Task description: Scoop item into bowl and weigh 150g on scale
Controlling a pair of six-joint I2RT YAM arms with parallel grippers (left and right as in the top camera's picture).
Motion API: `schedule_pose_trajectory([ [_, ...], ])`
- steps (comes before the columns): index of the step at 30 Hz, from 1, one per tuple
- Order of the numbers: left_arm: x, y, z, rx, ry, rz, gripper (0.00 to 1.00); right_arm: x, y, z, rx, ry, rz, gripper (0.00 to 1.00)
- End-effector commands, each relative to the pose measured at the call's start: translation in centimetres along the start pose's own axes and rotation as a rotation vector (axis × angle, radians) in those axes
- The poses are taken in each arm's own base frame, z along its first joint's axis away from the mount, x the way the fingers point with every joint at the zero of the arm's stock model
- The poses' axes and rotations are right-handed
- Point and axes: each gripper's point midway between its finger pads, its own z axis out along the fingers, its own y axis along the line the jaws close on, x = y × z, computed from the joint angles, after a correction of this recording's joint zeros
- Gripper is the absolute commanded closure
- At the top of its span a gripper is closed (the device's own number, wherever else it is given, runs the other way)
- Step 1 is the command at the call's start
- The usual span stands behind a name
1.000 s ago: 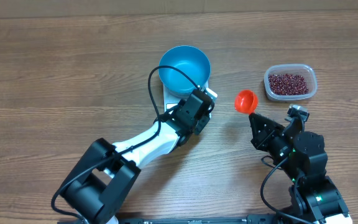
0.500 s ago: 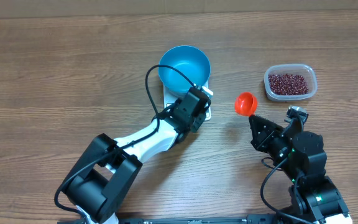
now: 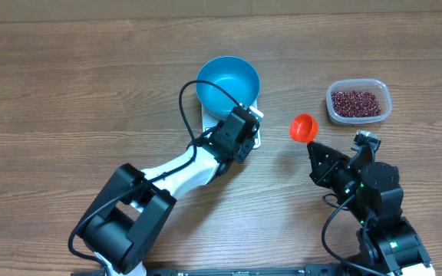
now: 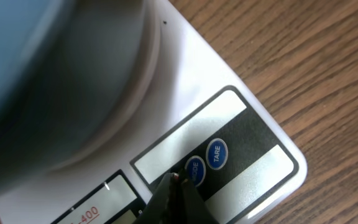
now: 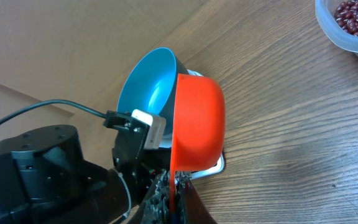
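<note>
The blue bowl [image 3: 228, 83] stands on the white scale [image 3: 209, 119]. My left gripper [image 3: 248, 132] is shut with nothing in it. In the left wrist view its tips [image 4: 178, 180] rest on the scale's front panel [image 4: 253, 168], right at the blue MODE button [image 4: 195, 169] beside TARE [image 4: 216, 154]. The bowl [image 4: 48, 81] looms blurred above. My right gripper [image 3: 316, 149] is shut on the handle of an orange scoop [image 3: 304, 127], held above the table right of the scale. The scoop [image 5: 197, 124] looks empty and is tipped on its side. The beans [image 3: 357, 101] lie in a clear tub.
The clear tub [image 3: 384, 90] sits at the back right, well apart from the scale. The left arm's black body and cable [image 5: 42, 168] lie just left of the scoop. Bare wooden table [image 3: 67, 100] stretches to the left.
The left gripper has shifted slightly left onto the scale's front panel and then held still. The right arm and scoop have not moved.
</note>
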Motion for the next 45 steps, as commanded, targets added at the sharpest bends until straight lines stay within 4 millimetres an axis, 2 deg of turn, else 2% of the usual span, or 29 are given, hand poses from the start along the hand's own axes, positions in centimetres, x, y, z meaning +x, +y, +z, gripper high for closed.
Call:
schedule_pose_trajectory([
  [1, 0.0, -0.1, 0.8, 0.005, 0.006, -0.008, 0.96, -1.6, 1.2, -0.6, -0.022, -0.046, -0.013, 0.96],
  [10, 0.0, 0.5, 1.0, -0.004, 0.008, -0.019, 0.96, -1.6, 1.1, -0.6, -0.021, -0.046, -0.013, 0.96],
  [23, 1.0, 0.2, 1.9, 0.006, 0.035, -0.015, 0.96, -1.6, 1.1, -0.6, -0.021, -0.046, -0.013, 0.96],
  [30, 2.5, 0.1, 2.8, 0.005, 0.079, -0.010, 0.96, -1.5, 1.1, -0.6, -0.018, -0.043, -0.013, 0.96],
  [38, 4.7, 0.0, 2.5, 0.008, 0.171, 0.005, 0.96, -1.5, 1.0, -0.6, -0.016, -0.041, -0.012, 0.96],
  [45, 5.0, 0.0, 2.4, 0.009, 0.184, 0.007, 0.96, -1.5, 1.0, -0.6, -0.016, -0.041, -0.012, 0.96],
])
